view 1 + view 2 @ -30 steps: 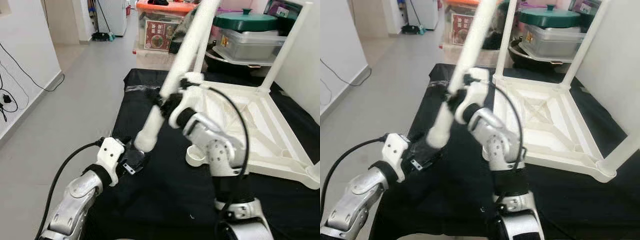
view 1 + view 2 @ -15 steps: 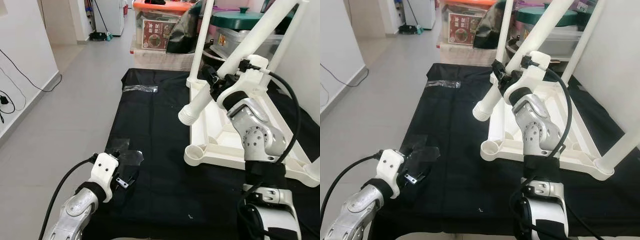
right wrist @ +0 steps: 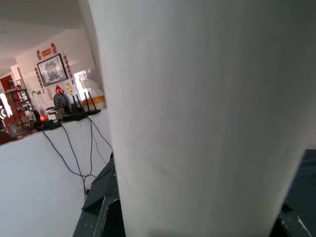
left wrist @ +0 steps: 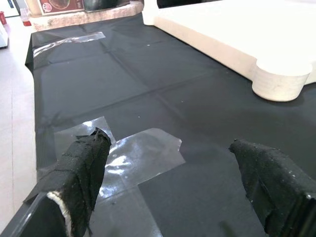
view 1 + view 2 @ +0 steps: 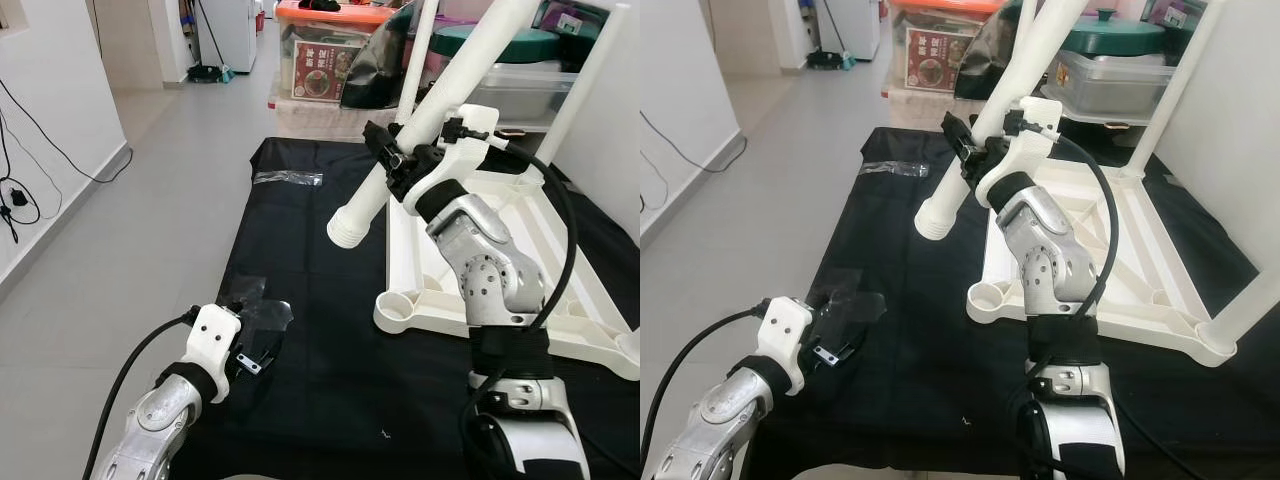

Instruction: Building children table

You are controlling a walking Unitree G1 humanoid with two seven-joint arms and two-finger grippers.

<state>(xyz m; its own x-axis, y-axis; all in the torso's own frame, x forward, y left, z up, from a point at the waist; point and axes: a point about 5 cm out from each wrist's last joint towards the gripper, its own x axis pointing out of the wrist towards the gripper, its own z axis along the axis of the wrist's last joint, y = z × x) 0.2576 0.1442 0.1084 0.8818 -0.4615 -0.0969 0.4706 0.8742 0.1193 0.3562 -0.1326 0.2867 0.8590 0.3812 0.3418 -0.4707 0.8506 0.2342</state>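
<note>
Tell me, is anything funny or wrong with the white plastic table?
The white plastic table lies upside down on the black cloth, legs pointing up. Its near corner socket has no leg; the right gripper holds that white tube leg slanted in the air. It looks half-built, not broken.

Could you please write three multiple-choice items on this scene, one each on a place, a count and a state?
1. Where does the upturned white table top lie?
A. on the black cloth
B. on the bare grey floor
C. on the orange-lidded box

2. How many legs already stand in the table top's corners?
A. none
B. three
C. four

3. What is the right gripper doing?
A. hanging open
B. gripping the loose white table leg
C. pressing on tape

Answers: 1 A, the black cloth spreads under it. 2 B, three upright legs rise from its corners. 3 B, its fingers close round the tilted leg, held in the air.
</note>
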